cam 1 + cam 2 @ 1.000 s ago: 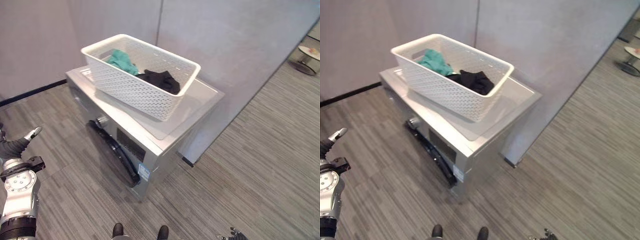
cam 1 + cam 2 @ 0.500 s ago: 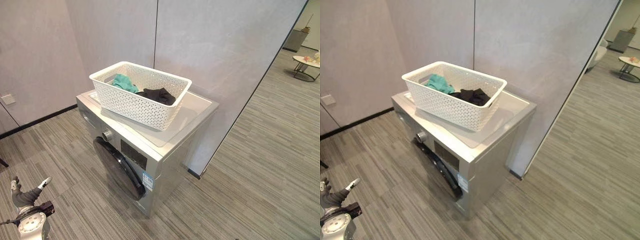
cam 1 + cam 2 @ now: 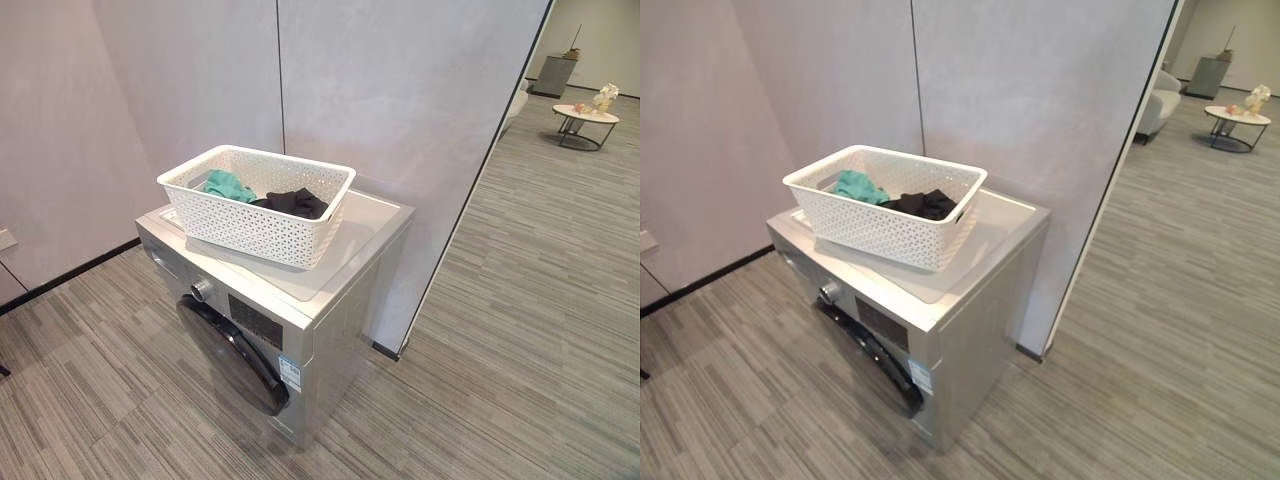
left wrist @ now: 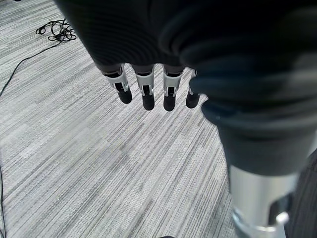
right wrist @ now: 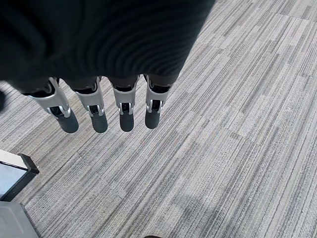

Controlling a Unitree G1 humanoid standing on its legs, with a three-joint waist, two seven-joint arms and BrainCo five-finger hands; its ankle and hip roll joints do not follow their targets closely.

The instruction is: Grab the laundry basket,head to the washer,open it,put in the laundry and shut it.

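On washer (image 3: 330, 300) top: laundry basket (image 3: 255, 205), perforated plastic, few clothes (image 3: 290, 203); we judge light, stiff, slightly flexing. We'd grip rolled rim, short ends. Left hand (image 4: 148, 91), right hand (image 5: 106, 109): fingers straight, empty, over floor.

Perforated white plastic laundry basket (image 3: 262, 222) on a smooth, satin-grey metal washer (image 3: 340, 300).

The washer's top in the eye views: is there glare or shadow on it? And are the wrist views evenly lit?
Left eye view: the washer has a pale sheen on top, with a soft shadow under the basket and no harsh glare. Left wrist view: the left hand is dark against the bright floor. Right wrist view: likewise the right hand.
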